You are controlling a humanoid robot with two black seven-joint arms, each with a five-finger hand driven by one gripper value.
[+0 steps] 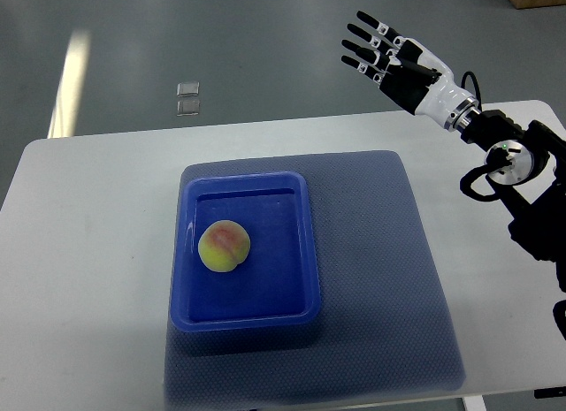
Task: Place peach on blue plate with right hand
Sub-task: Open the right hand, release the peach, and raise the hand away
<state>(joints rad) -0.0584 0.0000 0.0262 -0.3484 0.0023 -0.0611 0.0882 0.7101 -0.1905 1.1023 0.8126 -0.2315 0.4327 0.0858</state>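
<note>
A yellow-green peach with a pink blush [224, 246] lies in the left part of the blue plate [301, 252], a rectangular blue tray on a dark mat. My right hand [382, 52] is raised at the upper right, beyond the table's far edge and well away from the plate. Its fingers are spread and it holds nothing. The left arm does not show.
The dark blue mat [389, 270] covers the middle of the white table [88, 252]. My right arm's black joints and cable [522, 190] hang over the table's right edge. Two small clear squares [187, 97] lie on the grey floor beyond the table.
</note>
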